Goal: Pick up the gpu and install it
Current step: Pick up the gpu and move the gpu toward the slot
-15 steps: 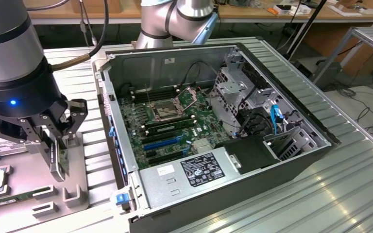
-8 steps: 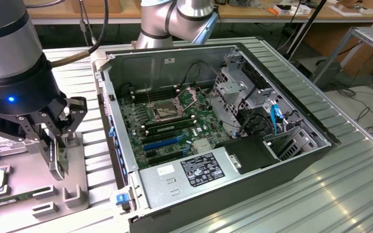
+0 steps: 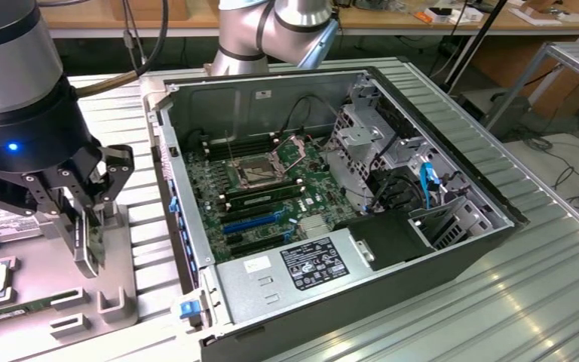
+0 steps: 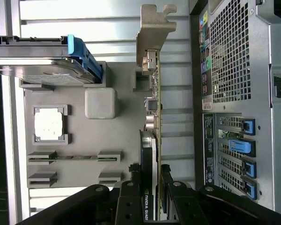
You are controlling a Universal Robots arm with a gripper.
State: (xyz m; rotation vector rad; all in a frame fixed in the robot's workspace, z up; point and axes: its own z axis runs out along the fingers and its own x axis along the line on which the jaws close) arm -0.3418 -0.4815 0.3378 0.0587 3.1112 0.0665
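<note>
One gpu gripped edge-on by one hand | one open computer case beside | one tray beneath

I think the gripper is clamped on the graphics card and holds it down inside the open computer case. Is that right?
Not quite. The gripper is clamped on the gpu, but not inside the open computer case. It holds the card outside it, at the grey tray beside the case. The exterior view shows this.
</note>
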